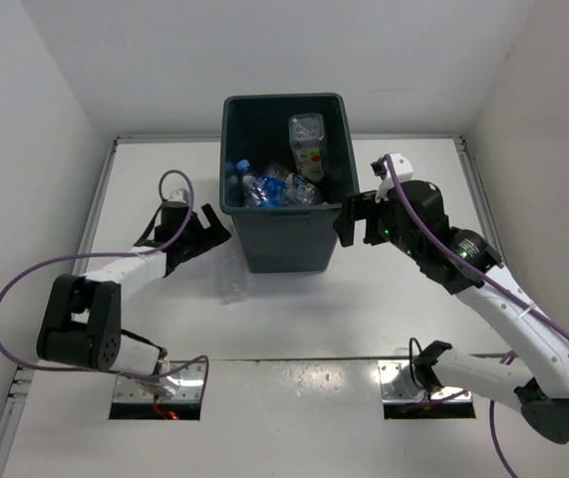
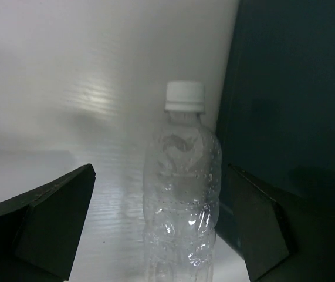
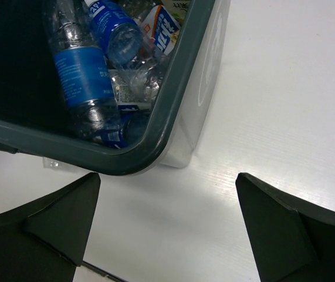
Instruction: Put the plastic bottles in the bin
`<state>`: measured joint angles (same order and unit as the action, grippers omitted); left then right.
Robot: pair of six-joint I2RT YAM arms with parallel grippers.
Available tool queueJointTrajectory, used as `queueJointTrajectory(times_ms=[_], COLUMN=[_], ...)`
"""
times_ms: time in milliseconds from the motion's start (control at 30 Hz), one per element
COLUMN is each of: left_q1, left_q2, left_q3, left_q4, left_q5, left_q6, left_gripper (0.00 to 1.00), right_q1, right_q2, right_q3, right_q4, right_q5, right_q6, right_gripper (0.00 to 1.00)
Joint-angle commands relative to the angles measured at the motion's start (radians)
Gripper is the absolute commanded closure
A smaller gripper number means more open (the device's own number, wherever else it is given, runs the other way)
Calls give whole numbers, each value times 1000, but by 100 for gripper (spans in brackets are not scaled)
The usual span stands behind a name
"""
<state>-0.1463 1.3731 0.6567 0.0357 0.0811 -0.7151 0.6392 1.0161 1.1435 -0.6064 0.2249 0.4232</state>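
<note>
The dark grey bin (image 1: 284, 237) stands at the table's middle back and holds several plastic bottles: blue-labelled ones (image 1: 264, 189) and a larger one with a green-yellow label (image 1: 307, 149). One plain clear bottle with a white cap (image 2: 182, 194) stays outside, close to the bin's left wall (image 2: 290, 106); it shows faintly in the top view (image 1: 232, 282). My left gripper (image 1: 204, 234) is open, its fingers either side of this bottle without touching it (image 2: 160, 170). My right gripper (image 1: 359, 221) is open and empty, hovering by the bin's right front corner (image 3: 168, 176). Blue-labelled bottles (image 3: 82, 76) show inside.
White walls close in the table on the left, right and back. Purple cables (image 1: 25, 284) loop off both arms. Two mount openings (image 1: 159, 390) lie at the near edge. The bin's rim (image 3: 155, 126) lies just ahead of the right fingers.
</note>
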Motion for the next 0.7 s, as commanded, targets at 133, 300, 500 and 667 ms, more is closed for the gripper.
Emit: queueJointTrajectory(times_ms=[133,300,500,667], left_q1=[-44,-67,-76,-76], left_q2=[78,139,208,231], left_q3=[18,18,50,96], left_q4=[41,50,23,1], left_q5=[46,71,111,129], left_q6=[38,62,80,80], left_gripper=[0,0,10,25], right_q1=[16,16,16,16], right_q2=[-4,7,16,16], right_q3=[5,5,5,5], right_q4=[33,33,33,33], right_q5=[16,16,16,16], right_q6=[-31,-31,-31,-31], right_gripper=[0,0,0,0])
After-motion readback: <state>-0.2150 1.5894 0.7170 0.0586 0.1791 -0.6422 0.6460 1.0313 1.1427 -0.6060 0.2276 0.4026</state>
